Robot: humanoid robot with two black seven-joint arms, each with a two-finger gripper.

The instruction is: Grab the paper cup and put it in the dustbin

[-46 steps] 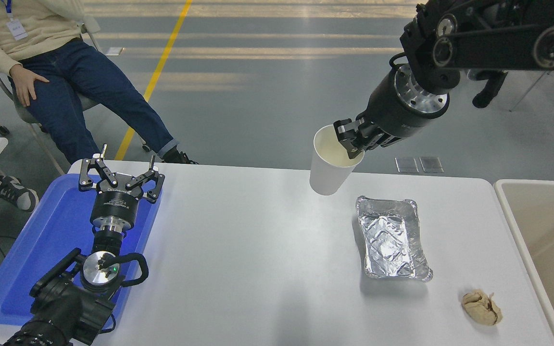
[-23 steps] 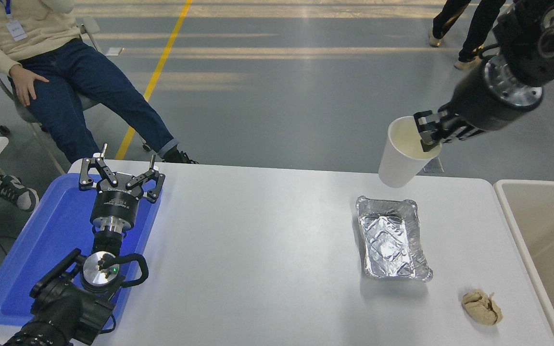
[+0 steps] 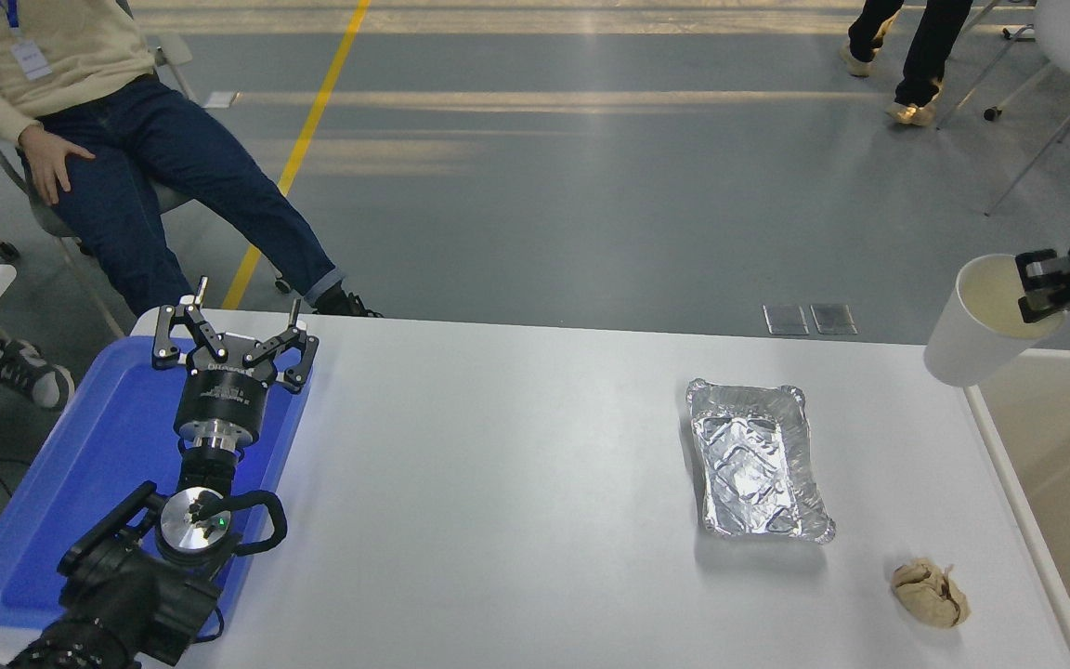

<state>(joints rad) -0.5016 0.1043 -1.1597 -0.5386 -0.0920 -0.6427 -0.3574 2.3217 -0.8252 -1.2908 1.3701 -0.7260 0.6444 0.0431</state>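
The right gripper (image 3: 1046,290) comes in from the right edge at about 3 o'clock, with only its tip in view. Its fingers (image 3: 1039,279) pinch the rim of the paper cup (image 3: 976,330), one inside the cream-coloured mouth and one outside. The cup hangs in the air, tilted, its mouth toward the upper right and its base toward the lower left. It sits over the far left corner of the dustbin (image 3: 1009,483), right above the line where the bin's rim meets the right end of the white counter (image 3: 498,483).

The beige dustbin fills the lower right, from 3 o'clock down to 5 o'clock, touching or just beside the counter's edge; I cannot tell which.

On the counter, a crumpled silver foil tray (image 3: 756,462) lies at about 4 o'clock from the centre, well apart from the cup. A tan paper wad (image 3: 930,592) lies nearer the camera at 5 o'clock, just beside the dustbin's rim.

The left gripper (image 3: 233,334) is parked at 8 o'clock over a blue tray (image 3: 61,520), its fingers spread and holding nothing.

A seated person (image 3: 108,139) is at 10 o'clock beyond the counter, and another person's legs (image 3: 906,56) show at 1 o'clock.
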